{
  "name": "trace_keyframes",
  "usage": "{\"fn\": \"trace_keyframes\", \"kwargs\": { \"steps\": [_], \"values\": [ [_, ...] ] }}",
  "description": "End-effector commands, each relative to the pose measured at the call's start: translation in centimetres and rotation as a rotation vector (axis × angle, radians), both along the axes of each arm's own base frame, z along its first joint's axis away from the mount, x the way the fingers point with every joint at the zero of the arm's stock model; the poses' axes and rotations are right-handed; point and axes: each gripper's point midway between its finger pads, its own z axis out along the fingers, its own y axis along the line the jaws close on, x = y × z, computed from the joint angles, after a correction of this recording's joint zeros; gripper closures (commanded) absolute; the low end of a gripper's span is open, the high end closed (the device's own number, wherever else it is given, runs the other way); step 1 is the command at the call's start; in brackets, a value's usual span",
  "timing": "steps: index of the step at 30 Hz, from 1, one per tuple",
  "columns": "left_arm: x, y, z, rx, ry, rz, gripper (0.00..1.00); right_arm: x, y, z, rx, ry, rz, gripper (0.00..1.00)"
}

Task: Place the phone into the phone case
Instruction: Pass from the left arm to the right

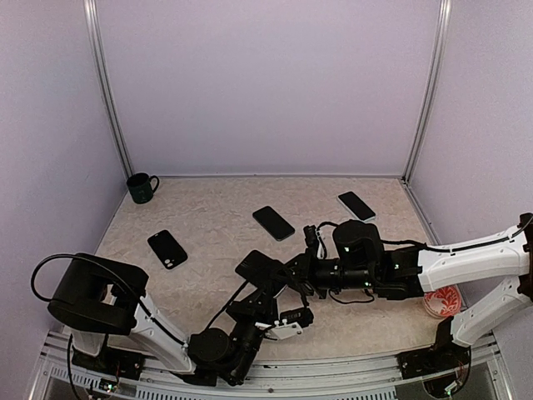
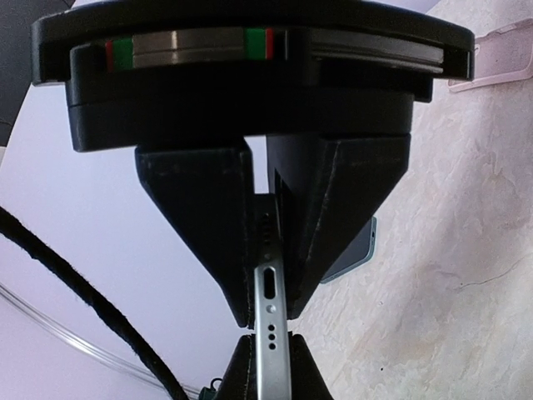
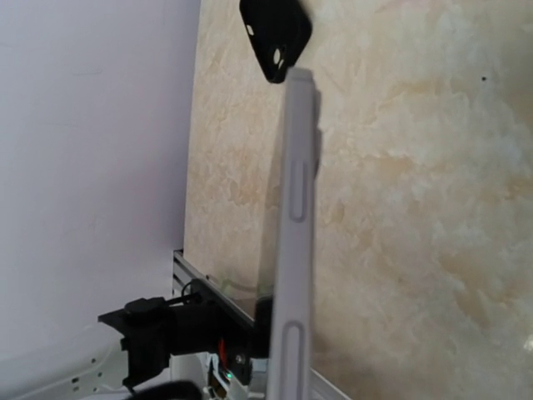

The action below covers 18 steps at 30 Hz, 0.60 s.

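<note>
**Top view:** The left gripper (image 1: 255,293) holds the phone (image 1: 260,268) raised at near centre. The right gripper (image 1: 300,279) is just beside its right edge, and its jaws are nearly closed.

**Left wrist:** The jaws are clamped on the phone's port end.

**Right wrist:** The phone shows edge-on, and a black case (image 3: 276,33) lies flat beyond it.

**Step:** Probably a regrasp. Next, carry the phone to the case, align the corners and press it in.

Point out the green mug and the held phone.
green mug (image 1: 141,189), top external view, on its body.
held phone (image 2: 272,287), left wrist view, on its charging port.
</note>
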Motion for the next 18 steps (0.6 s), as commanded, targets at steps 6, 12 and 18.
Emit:
{"fn": "trace_keyframes", "kwargs": {
  "steps": [6, 12, 18],
  "values": [
    [-0.3, 1.3, 3.8, -0.386, 0.042, -0.040, 0.51, 1.4, -0.9, 1.0, 0.018, -0.069, -0.046, 1.00],
    [0.2, 2.9, 4.1, -0.501, 0.094, -0.032, 0.13, 3.9, -3.4, 2.6, -0.002, -0.182, -0.163, 1.00],
    [1.1, 2.7, 2.6, -0.581, 0.254, -0.104, 0.01, 6.1, -6.6, 3.6, -0.021, -0.270, -0.272, 1.00]
  ]
}}
